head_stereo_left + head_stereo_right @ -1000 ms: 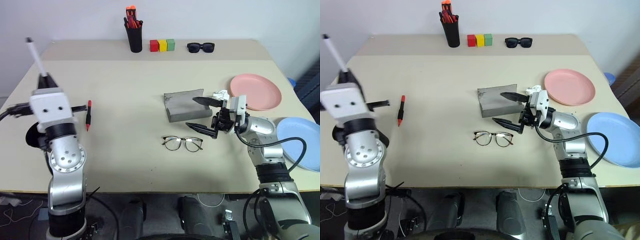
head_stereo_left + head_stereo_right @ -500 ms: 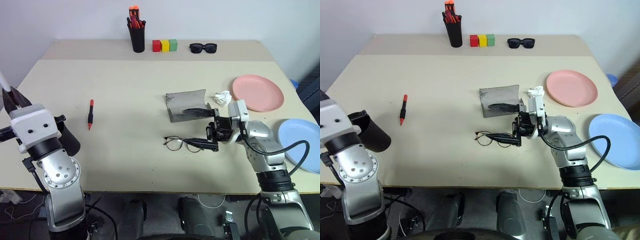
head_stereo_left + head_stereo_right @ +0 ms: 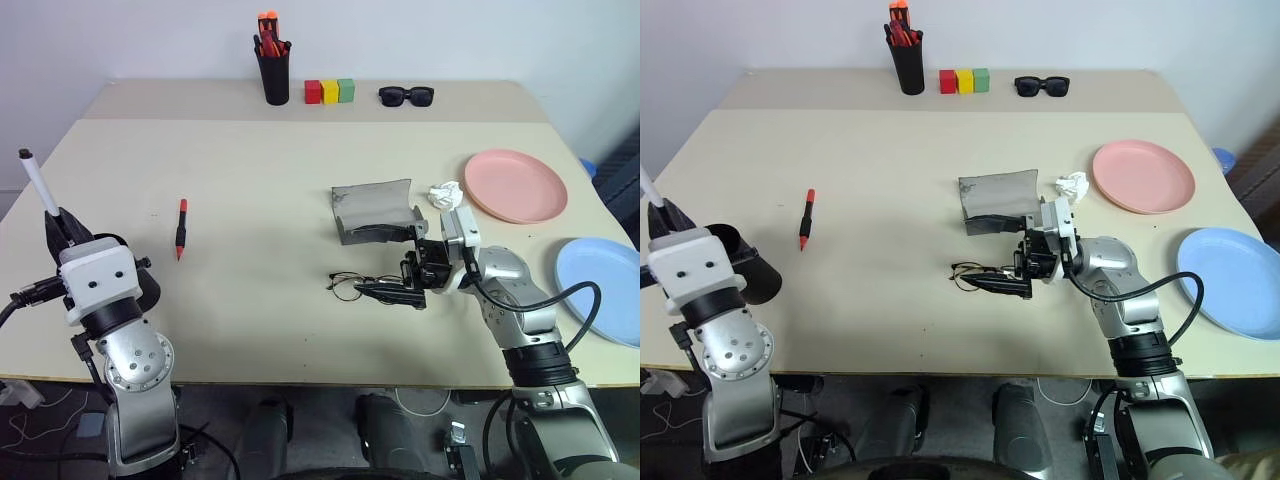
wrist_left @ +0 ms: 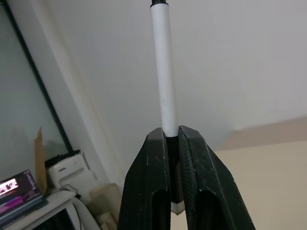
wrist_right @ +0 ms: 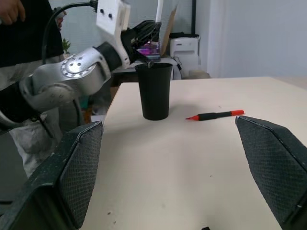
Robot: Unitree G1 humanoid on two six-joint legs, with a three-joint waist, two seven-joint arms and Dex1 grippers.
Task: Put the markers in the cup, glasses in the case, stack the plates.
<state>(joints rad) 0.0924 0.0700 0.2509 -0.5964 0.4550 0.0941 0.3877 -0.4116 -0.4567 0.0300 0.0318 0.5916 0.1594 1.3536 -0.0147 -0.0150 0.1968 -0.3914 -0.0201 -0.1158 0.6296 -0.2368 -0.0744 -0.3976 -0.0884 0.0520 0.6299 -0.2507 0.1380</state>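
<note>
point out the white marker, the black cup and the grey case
white marker [image 4: 163,72], left wrist view, middle of its white barrel above the fingers
black cup [image 5: 154,93], right wrist view, centre of its outer wall
grey case [image 3: 372,204], left eye view, middle of the raised lid

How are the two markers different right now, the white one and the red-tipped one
The white marker stands nearly upright, clamped in the left gripper; the red-tipped marker lies flat on the table, untouched. The white marker has a white body and black cap; the red-tipped marker is black with red ends. Both are slim, and neither is in the cup yet.
</note>
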